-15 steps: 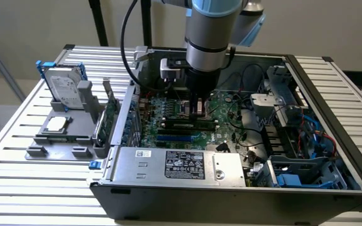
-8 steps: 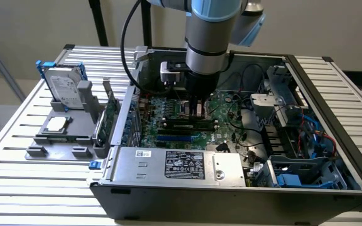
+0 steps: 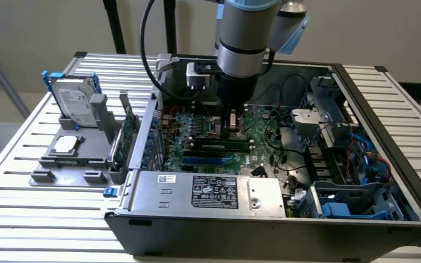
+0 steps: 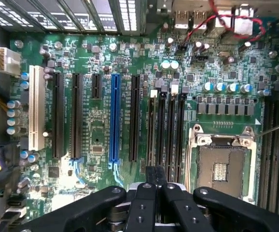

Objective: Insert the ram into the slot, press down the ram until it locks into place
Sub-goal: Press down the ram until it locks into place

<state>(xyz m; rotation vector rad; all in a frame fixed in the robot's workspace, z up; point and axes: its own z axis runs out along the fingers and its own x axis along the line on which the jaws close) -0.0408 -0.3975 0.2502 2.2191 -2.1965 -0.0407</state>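
Note:
The ram [image 3: 212, 144] is a dark-green stick with a pale label. It stands on edge in the black slot [image 3: 190, 147] on the motherboard, inside the open computer case. My gripper [image 3: 233, 134] comes straight down from the arm, and its tips are at the ram's top edge, right of its middle. In the wrist view the ram [image 4: 151, 130] is a thin line in the slot [image 4: 154, 94] closest to the black expansion sockets, with other black memory slots beside it. The gripper [image 4: 154, 170] has its fingers [image 4: 147, 180] pressed together over that slot's near end, and no gap is visible.
A bright-blue socket [image 4: 114, 116] and the bare processor socket [image 4: 221, 164] flank the memory slots. The power supply [image 3: 203, 192] fills the case front, with cables and a drive cage [image 3: 350, 203] at the exterior view's right. Outside, a grey holder [image 3: 57, 161] carries a hard drive [image 3: 75, 104] and an upright green card [image 3: 126, 137].

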